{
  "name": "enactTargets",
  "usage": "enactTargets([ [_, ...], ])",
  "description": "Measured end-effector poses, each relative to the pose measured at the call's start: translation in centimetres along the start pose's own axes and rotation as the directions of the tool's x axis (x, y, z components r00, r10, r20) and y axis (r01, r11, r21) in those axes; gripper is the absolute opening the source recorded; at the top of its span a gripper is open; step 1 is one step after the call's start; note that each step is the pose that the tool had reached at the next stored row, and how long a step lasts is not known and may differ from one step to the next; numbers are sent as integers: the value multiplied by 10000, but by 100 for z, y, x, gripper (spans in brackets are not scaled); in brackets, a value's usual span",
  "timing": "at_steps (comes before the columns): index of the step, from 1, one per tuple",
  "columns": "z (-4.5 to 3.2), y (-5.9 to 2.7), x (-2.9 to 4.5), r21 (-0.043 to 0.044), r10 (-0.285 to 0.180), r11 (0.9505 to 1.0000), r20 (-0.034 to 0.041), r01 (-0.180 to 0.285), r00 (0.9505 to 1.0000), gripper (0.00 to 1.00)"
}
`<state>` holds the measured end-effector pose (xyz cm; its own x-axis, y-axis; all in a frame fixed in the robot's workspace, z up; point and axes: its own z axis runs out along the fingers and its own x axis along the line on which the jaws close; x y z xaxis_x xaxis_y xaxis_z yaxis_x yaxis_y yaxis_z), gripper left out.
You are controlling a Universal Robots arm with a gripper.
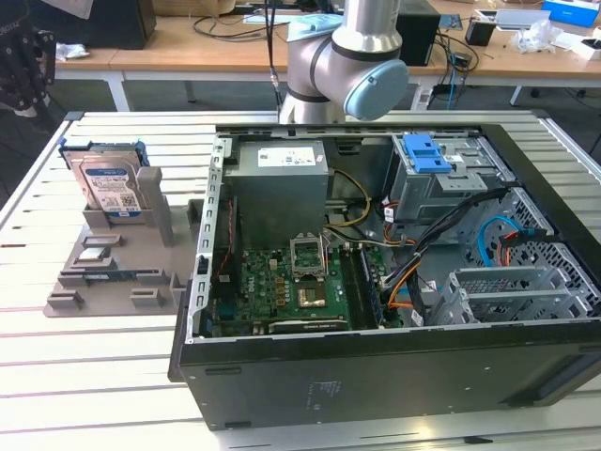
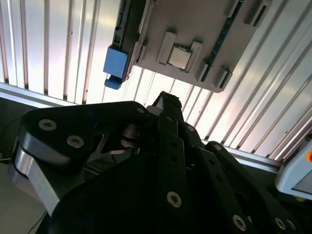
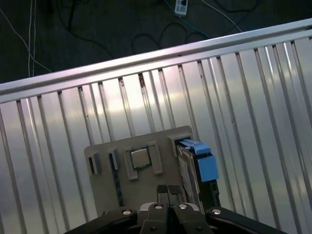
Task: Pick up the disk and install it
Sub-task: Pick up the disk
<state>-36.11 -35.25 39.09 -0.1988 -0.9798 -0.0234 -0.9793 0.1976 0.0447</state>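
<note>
Flat silver hard drive with blue side rails (image 1: 105, 185) stands upright in a grey plastic holder (image 1: 105, 282) on the worktop (image 1: 94, 376). Black hand (image 3: 168, 189) is closed, empty. Stiff, dense, fragile imo; pinch the flat faces.

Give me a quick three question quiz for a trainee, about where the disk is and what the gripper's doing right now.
1. True or false: the disk stands upright in the grey holder.
2. In the exterior view, the disk is: A) left of the computer case; B) inside it; C) right of it.
3. Fill in: in the first wrist view, the gripper is ___ and holds nothing.
Key: 1 true; 2 A; 3 shut.
</note>
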Motion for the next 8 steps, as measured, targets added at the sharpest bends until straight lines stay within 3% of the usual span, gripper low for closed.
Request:
enactTargets([
  [2,0,0,0,-6,-259,9997,-11,259,9997,11],
  [8,0,0,0,-32,-1248,9922,-54,1248,9922,11],
])
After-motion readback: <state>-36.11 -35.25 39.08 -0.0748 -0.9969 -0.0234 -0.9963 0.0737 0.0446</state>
